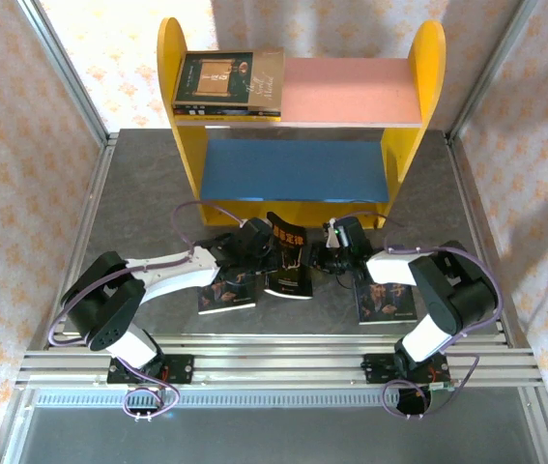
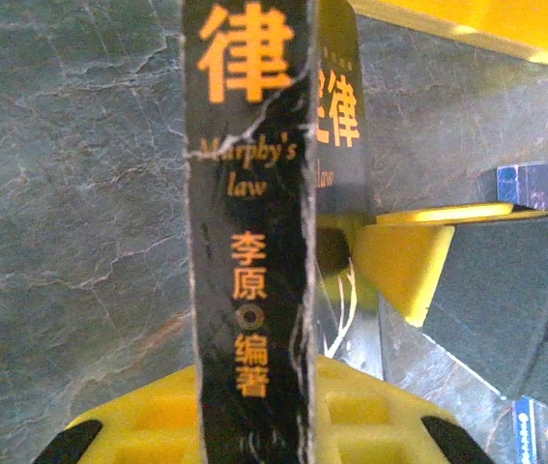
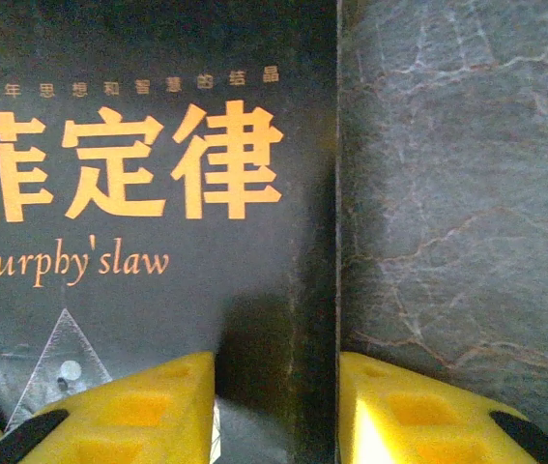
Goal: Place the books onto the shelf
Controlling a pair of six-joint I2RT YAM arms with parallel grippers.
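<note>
Tilted book (image 1: pixel 288 246): on the table (image 1: pixel 138 193), held at a slant between the left claw (image 1: pixel 272 249) on its left and the right claw (image 1: pixel 320 249) on its right. Flat book (image 1: pixel 225 296): on the table, just behind and below the left claw; second flat book (image 1: pixel 386 303): on the table, behind and right of the right claw. Shelf (image 1: pixel 188 164): just ahead of both claws, with a stack of books (image 1: pixel 227 82) on the left end of its upper board (image 1: pixel 351 92).

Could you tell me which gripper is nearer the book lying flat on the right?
Right. The right gripper is just up-left of the flat book; the left gripper is farther left, beyond the tilted black book.
</note>
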